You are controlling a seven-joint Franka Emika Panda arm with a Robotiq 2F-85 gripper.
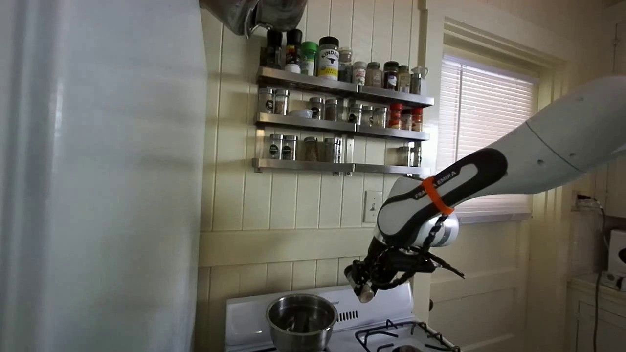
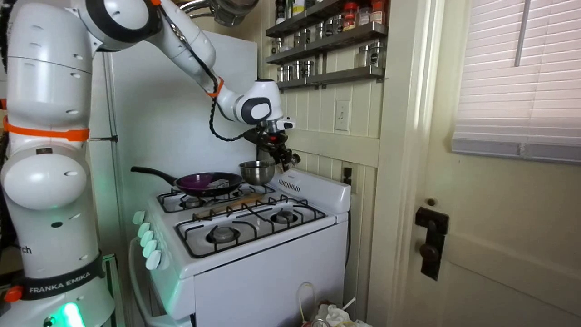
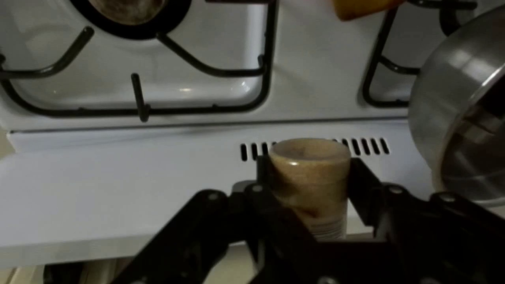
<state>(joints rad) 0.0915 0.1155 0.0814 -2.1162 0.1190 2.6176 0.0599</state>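
Note:
My gripper [image 3: 310,169] is shut on a spice jar [image 3: 311,187] with tan contents. The jar's rounded tan end sticks out past the fingertips; its far end is hidden by the gripper. In an exterior view the gripper [image 1: 359,281] holds the jar [image 1: 366,294] tilted, above the stove's back panel. The gripper also shows in an exterior view [image 2: 285,156]. A steel pot [image 1: 301,338] stands beside and below the gripper at the back of the stove. It also shows in the wrist view [image 3: 442,94]. Something dark shows inside it, too unclear to name.
A black frying pan [image 2: 209,192] with something purple in it sits on the stove's front burner, handle outward. A wooden utensil [image 2: 233,205] lies between the grates. Wall shelves [image 1: 313,122] hold several spice jars. A white fridge [image 1: 102,186] stands beside the stove [image 2: 272,259].

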